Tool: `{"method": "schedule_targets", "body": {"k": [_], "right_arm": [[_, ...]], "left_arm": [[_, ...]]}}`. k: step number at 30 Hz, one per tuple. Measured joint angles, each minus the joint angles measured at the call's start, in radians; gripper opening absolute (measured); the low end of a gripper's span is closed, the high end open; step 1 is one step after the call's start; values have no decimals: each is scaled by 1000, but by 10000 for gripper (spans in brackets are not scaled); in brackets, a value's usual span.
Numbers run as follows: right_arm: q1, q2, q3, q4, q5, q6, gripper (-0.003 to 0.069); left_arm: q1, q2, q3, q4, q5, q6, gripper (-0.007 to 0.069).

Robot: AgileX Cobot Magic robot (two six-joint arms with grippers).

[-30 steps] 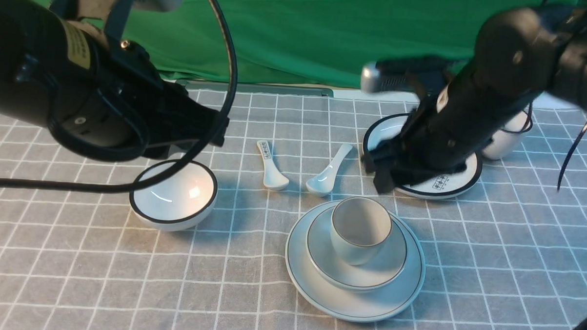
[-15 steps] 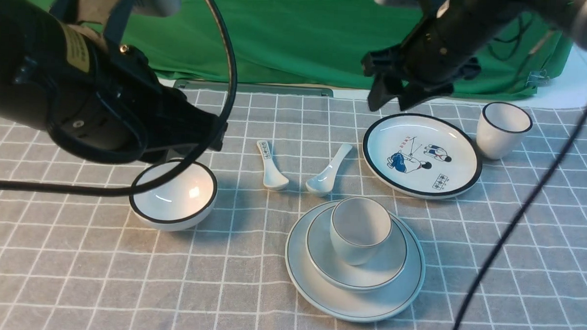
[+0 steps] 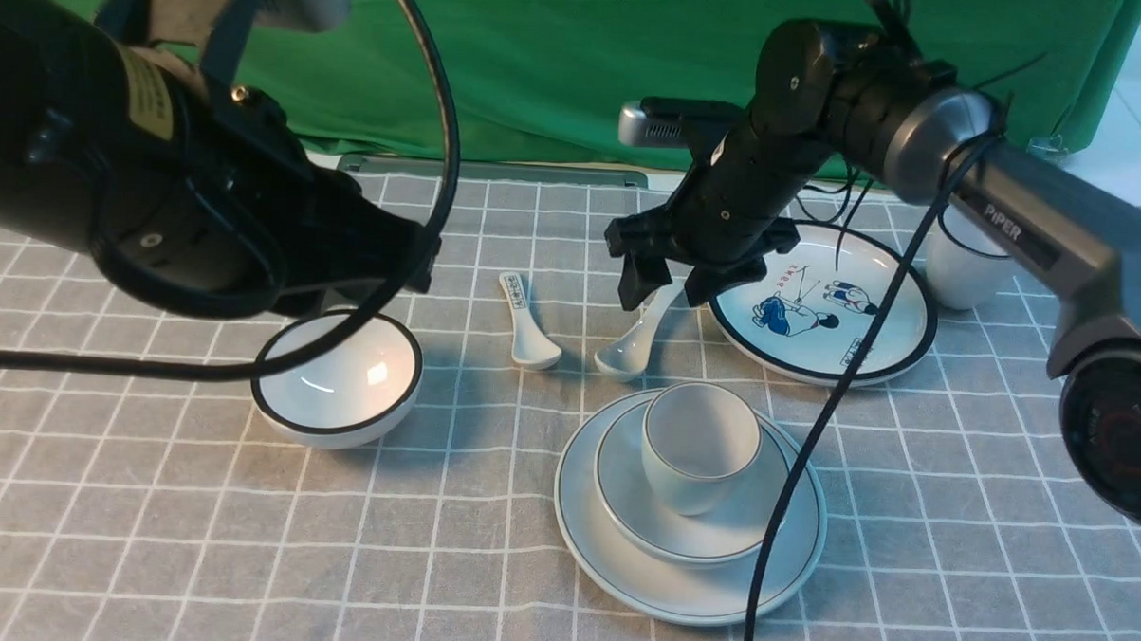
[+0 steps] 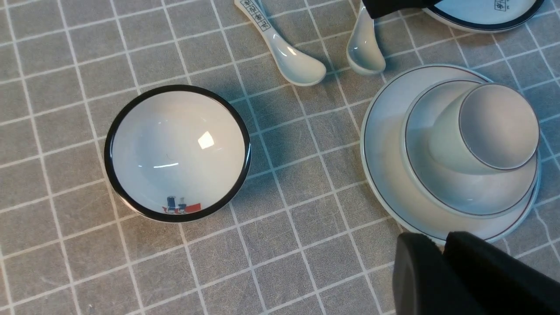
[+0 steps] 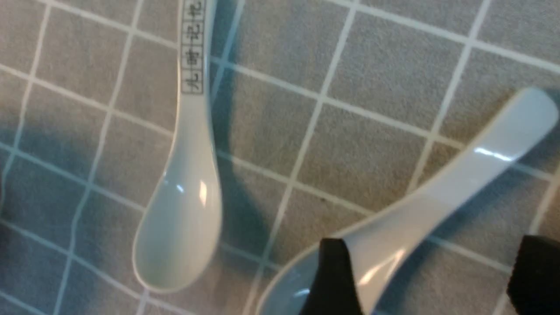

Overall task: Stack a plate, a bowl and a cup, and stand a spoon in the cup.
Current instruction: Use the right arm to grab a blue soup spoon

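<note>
Spoon [image 3: 626, 354] lies between right gripper [image 3: 661, 295] fingers [image 5: 334, 275], spread wide.

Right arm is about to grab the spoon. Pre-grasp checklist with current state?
1. Right gripper open: ok.
2. Jaws either side of the plain spoon handle, not the printed spoon: ok.
3. Fingertips low enough over the cloth to close on the handle: not yet.
4. Cup upright in the bowl on the plate: ok.
5. Cup empty for the spoon: ok.
6. Cable clear of the stack: cannot tell; it crosses it in the front view.
</note>
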Motion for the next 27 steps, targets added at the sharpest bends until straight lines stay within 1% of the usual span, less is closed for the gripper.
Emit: {"method": "schedule_targets", "body": {"k": [7, 27], "right_arm": [[0, 28, -3, 6, -51, 0, 536], [0, 76, -3, 9, -74, 9, 536]], "left_arm": [[0, 0, 0, 6, 8, 1, 59], [0, 0, 0, 10, 13, 3, 59]]}}
